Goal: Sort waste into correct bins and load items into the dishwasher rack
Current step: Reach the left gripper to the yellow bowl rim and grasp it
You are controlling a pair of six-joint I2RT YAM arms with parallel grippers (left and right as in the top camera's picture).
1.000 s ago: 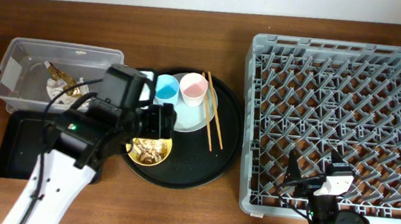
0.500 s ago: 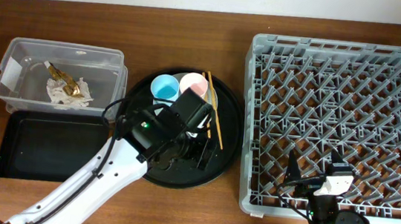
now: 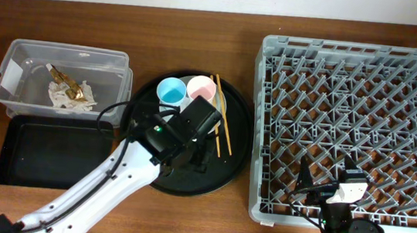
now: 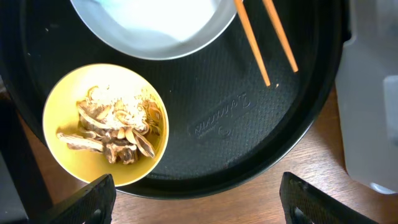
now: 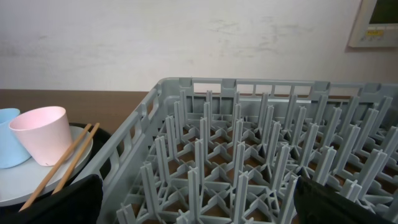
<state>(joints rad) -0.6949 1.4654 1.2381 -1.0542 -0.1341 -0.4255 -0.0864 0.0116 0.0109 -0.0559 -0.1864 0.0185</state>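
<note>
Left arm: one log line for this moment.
left gripper open over round tray, by yellow bowl of food scraps | right gripper open at rack edge | rack empty | napkin, wrapper in tub

We find the rack (image 3: pixel 351 48) at the right of the tabletop (image 3: pixel 203 23), the round tray (image 3: pixel 239 139) at centre, and the tub (image 3: pixel 68 50) at left with the flat tray (image 3: pixel 41 153) just before it. On the round tray sits the plate (image 4: pixel 161 28) carrying two cups (image 3: pixel 171 91), with the chopsticks (image 3: pixel 221 126) at its right and the bowl (image 4: pixel 62 99) beside it.

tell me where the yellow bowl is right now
In the left wrist view, the yellow bowl sits lower left on the round black tray, just below the pale plate. Overhead, the left arm covers it.
</note>
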